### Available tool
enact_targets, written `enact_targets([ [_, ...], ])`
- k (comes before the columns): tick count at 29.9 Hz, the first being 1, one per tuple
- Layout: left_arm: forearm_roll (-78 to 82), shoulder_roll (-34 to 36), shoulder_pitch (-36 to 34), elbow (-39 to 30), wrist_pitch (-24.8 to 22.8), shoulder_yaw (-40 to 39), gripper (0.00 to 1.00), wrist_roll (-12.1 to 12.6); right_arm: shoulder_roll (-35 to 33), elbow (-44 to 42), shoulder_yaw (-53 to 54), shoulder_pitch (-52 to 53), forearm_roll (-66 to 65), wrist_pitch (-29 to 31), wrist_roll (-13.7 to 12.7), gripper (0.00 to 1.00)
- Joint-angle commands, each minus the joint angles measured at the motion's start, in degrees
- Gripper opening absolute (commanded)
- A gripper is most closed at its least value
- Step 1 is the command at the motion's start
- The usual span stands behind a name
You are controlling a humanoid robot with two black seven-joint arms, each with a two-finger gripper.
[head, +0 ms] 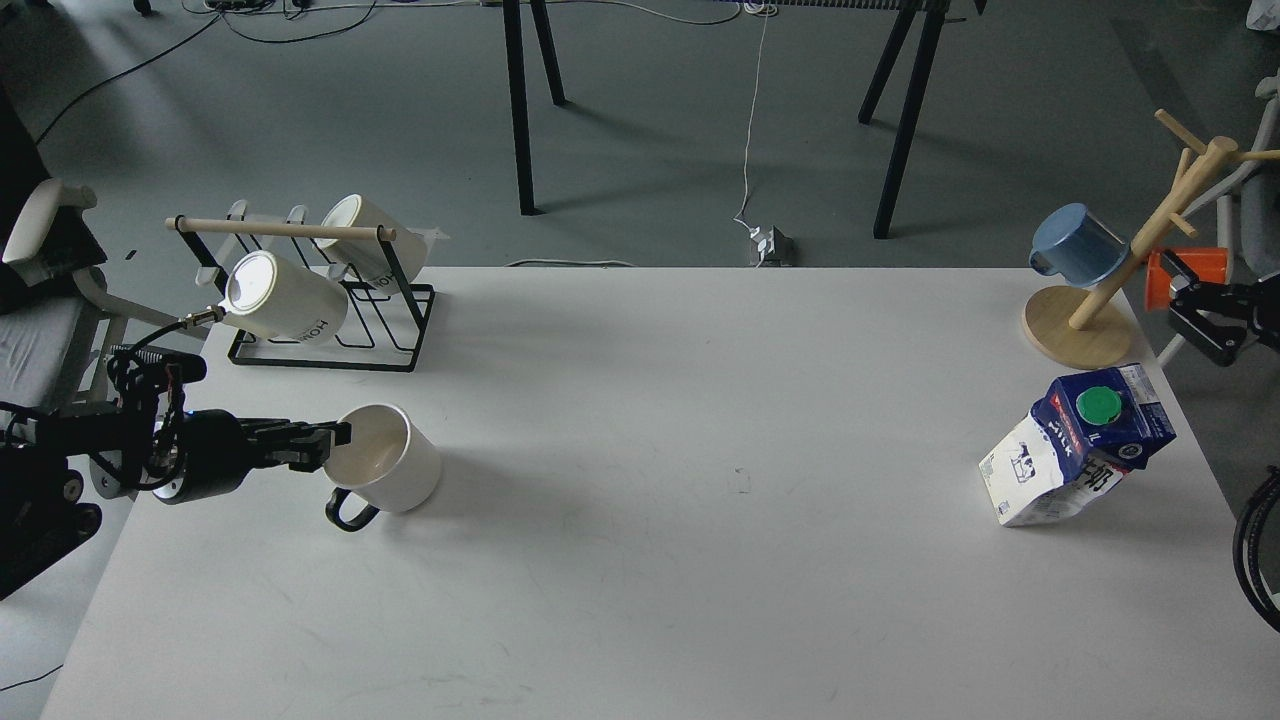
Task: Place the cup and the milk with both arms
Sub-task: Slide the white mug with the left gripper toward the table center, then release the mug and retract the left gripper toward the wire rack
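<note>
The cup point(395, 470), a plain cream-white mug with a black loop handle point(350, 512), is at the left of the white table point(700, 400). It is tilted, with its mouth turned toward my left gripper point(338, 438). The gripper comes in from the left and its fingertips pinch the cup's left rim. The milk point(1075, 450), a blue and white carton with a green cap, stands leaning near the table's right edge. My right gripper point(1200, 320) is off the table's right edge, behind and right of the milk and apart from it. Its fingers are too dark to tell apart.
A black wire rack point(320, 300) with two lettered cream mugs stands at the back left, just behind the cup. A wooden mug tree point(1085, 320) holding a blue cup point(1080, 245) stands at the back right, behind the milk. Table legs and cables lie on the floor beyond.
</note>
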Motion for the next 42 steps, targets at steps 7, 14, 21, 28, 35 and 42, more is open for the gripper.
enact_targets([
  [7,-3.7,1.7,-12.1,-6.8,-8.1,-1.7,0.0,0.0,0.0,-3.6,0.1,-0.3,0.1,0.0,0.2,0.99],
  [14,-2.1,-19.1,-19.8,-3.4,-10.9,-0.5,0.0,0.0,-0.7,-8.3,0.3,0.2,0.2,0.0,0.2,0.99],
  [21,4.4,-34.4,-19.7,6.3,-9.8,6.0,0.0,0.0,-2.6,-8.5,0.3,0.5,0.1,0.0,0.2,0.99],
  [28,5.7,-36.7,-18.0,8.2,-7.8,10.6,0.0,0.0,-2.5,-8.4,0.3,0.5,0.2,0.0,0.3,0.99],
  [35,5.7,-36.0,-18.0,8.2,-7.8,10.7,0.0,0.0,-2.5,-8.5,0.3,0.5,0.2,0.0,0.3,0.99],
  [42,5.1,-35.6,-17.9,8.2,-8.5,10.6,0.05,0.0,-2.5,-8.4,0.3,0.5,0.2,0.0,0.2,0.99],
])
